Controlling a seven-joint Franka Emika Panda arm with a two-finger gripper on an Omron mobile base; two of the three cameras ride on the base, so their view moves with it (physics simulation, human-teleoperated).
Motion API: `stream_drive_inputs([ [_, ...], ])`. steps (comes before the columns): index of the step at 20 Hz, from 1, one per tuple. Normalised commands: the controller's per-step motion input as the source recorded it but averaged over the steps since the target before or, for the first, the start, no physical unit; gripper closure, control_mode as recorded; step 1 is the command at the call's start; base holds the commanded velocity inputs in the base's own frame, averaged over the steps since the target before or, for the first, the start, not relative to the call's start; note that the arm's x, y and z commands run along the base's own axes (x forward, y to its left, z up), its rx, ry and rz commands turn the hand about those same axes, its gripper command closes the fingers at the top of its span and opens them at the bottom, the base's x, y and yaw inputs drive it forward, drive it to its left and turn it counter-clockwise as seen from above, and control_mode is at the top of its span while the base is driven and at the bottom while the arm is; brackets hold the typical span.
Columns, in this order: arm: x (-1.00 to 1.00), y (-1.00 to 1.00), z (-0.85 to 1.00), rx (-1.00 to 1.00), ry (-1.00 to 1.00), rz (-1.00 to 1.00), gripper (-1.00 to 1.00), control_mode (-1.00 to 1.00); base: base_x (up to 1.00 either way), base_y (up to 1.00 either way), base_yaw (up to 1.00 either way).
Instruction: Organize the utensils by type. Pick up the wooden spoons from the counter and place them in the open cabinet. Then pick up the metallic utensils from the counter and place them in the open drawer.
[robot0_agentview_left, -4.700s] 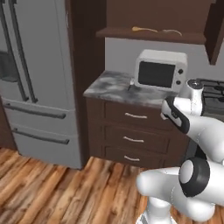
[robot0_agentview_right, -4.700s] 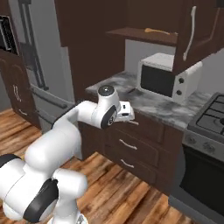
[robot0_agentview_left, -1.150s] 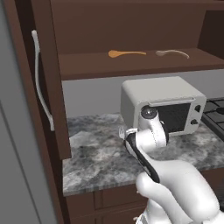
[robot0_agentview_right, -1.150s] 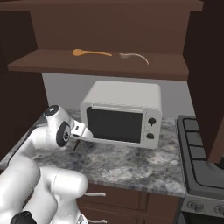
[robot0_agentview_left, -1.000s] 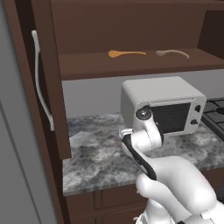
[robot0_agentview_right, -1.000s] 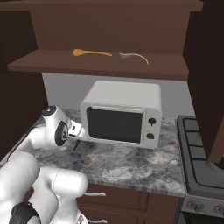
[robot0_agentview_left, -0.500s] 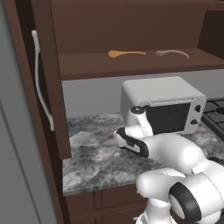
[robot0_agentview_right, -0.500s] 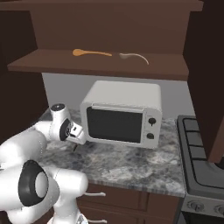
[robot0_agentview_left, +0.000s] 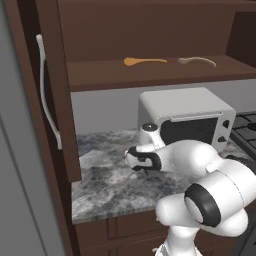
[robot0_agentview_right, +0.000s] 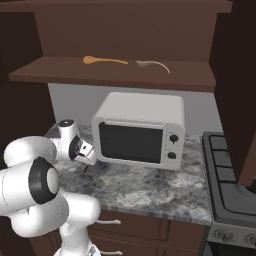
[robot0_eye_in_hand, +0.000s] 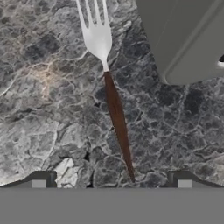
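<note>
Fork (robot0_eye_in_hand: 107, 83) lies flat on the grey marbled tabletop (robot0_eye_in_hand: 39, 109), silver tines pointing to the top of the hand view, dark reddish-brown handle running down toward the bottom edge. Handle end sits between the two fingertips (robot0_eye_in_hand: 40, 180) of the tool (robot0_eye_in_hand: 111, 181), which stand wide apart with nothing between them touching either pad; the tool is open and grips nothing.

In the base views the tool (robot0_agentview_right: 90, 159) hangs low over the tabletop (robot0_agentview_left: 105, 185), just left of the white microwave (robot0_agentview_left: 185, 120), with the arm folded down in front of it. A corner of the microwave's body (robot0_eye_in_hand: 188, 39) shows at the upper right of the hand view, near the fork's tines but apart from them.

Two wooden spoons rest on the shelf of the open cabinet (robot0_agentview_left: 150, 75): the orange-tan spoon (robot0_agentview_left: 142, 61) to the left, the pale spoon (robot0_agentview_left: 197, 60) to the right, apart from one another. Cabinet door (robot0_agentview_left: 55, 90) stands open at the left, its white handle visible. A stove (robot0_agentview_right: 227, 185) adjoins the tabletop on the right.
</note>
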Motion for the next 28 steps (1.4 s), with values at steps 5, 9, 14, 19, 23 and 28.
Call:
stream_drive_inputs([
  [5,0.16,-0.02,-0.22,0.0,0.0,-0.08,-1.0,-1.0,0.0,0.0,0.0],
  [9,0.17,-0.01,-0.14,0.0,-0.02,-0.02,-1.0,-1.0,0.0,0.0,0.0],
  [14,0.19,-0.11,-0.09,0.0,0.0,-0.01,-1.0,-1.0,0.0,0.0,0.0],
  [19,0.26,-0.12,-0.13,-0.02,0.0,-0.02,-1.0,-1.0,0.0,0.0,0.0],
  [23,0.25,-0.03,-0.23,0.0,0.0,-0.02,-1.0,-1.0,0.0,0.0,0.0],
  [28,0.17,0.0,-0.27,0.0,0.0,-0.03,-1.0,-1.0,0.0,0.0,0.0],
])
